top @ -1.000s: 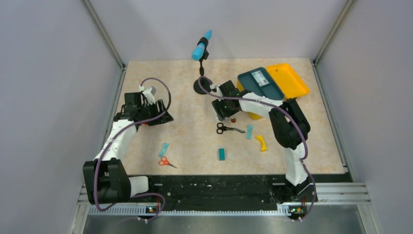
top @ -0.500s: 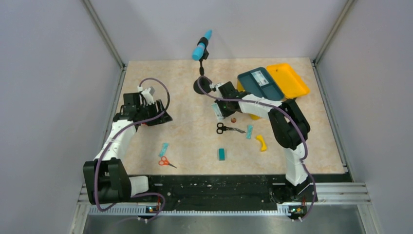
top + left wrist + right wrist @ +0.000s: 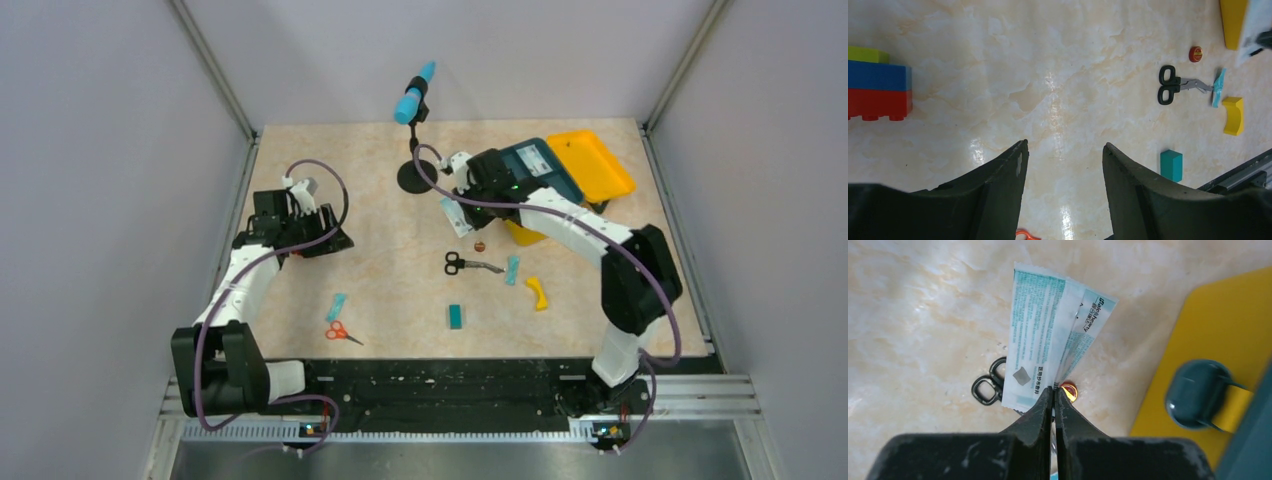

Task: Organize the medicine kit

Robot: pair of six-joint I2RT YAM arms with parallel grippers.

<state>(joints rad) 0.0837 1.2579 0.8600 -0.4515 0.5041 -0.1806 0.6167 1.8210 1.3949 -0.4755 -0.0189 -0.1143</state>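
Note:
The medicine kit (image 3: 598,165) lies open at the back right, a yellow box with a dark teal insert tray (image 3: 535,170). Its yellow wall (image 3: 1218,335) and a teal latch (image 3: 1198,392) fill the right of the right wrist view. My right gripper (image 3: 463,204) hangs just left of the kit, shut on a white-and-teal dressing packet (image 3: 1043,350) that sticks out past its tips (image 3: 1053,390). That packet (image 3: 455,214) is off the table. My left gripper (image 3: 335,240) hovers at the far left, open (image 3: 1063,150), nothing between its fingers.
Below the held packet lie black scissors (image 3: 465,265), a small red cap (image 3: 479,245), a teal packet (image 3: 512,270), a yellow curved piece (image 3: 538,292) and a teal block (image 3: 455,316). Orange scissors (image 3: 340,332) and another teal packet (image 3: 336,305) lie front left. A blue-tipped stand (image 3: 412,178) rises at the back. Stacked toy bricks (image 3: 878,82) sit by the left gripper.
My right gripper has shut on the dressing packet and carried it up and back toward the kit, the arm swinging right. The left arm has not moved.

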